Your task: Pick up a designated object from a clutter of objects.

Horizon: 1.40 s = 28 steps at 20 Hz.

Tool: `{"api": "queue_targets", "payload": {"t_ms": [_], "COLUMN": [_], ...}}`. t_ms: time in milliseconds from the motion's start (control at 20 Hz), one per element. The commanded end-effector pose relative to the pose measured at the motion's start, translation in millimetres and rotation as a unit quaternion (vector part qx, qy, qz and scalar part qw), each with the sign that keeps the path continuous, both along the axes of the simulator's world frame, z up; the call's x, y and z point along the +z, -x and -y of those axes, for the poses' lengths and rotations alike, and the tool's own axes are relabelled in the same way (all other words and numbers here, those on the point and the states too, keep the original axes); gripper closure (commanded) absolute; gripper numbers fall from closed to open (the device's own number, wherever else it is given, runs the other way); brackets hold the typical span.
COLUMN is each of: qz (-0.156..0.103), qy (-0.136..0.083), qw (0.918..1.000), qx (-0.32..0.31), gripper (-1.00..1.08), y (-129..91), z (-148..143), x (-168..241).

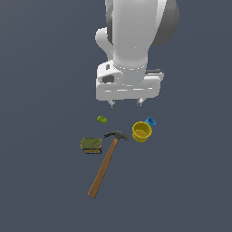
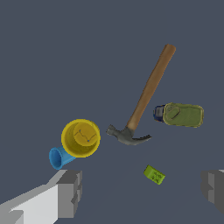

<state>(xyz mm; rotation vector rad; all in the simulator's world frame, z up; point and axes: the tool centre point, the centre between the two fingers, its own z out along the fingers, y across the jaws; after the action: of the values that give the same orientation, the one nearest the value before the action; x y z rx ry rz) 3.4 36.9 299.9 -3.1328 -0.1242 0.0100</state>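
Exterior view: end effector (image 1: 126,103) hung open, empty, above the clutter. Olive can (image 1: 91,145) lay just beside the hammer (image 1: 108,161) head, on the side away from the yellow cup (image 1: 142,131) — looked rigid, probably slick; grip its short flat sides.

A bare simulated test scene: a featureless slate-grey floor (image 1: 41,181) with flat rendered shading, no walls or furnishings, beneath a white robot arm (image 1: 136,31).
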Motion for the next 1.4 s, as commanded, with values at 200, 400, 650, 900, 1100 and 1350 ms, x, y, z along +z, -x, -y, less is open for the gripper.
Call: {"api": "queue_targets", "payload": {"t_ms": [200,400,650,900,1100,1350], "qz": [0.005,0.015,0.016,0.017,0.016,0.016], "qy": [0.0,0.0,0.0,0.0,0.001,0.001], "qw": [1.0,0.9998,0.9997,0.9998,0.9998,0.9991], "qx": [-0.005,-0.014,-0.016,-0.007,0.009,0.04], "gripper": [-0.92,-0.92,-0.92,-0.92,-0.92,-0.92], "y": [-3.6,-11.1,-12.0,-13.3,-15.3,-19.1], "z": [-0.2,-0.5,-0.6,1.2,4.3,10.4], "x": [3.7,11.6,12.6,10.5,6.4,-1.3]}}
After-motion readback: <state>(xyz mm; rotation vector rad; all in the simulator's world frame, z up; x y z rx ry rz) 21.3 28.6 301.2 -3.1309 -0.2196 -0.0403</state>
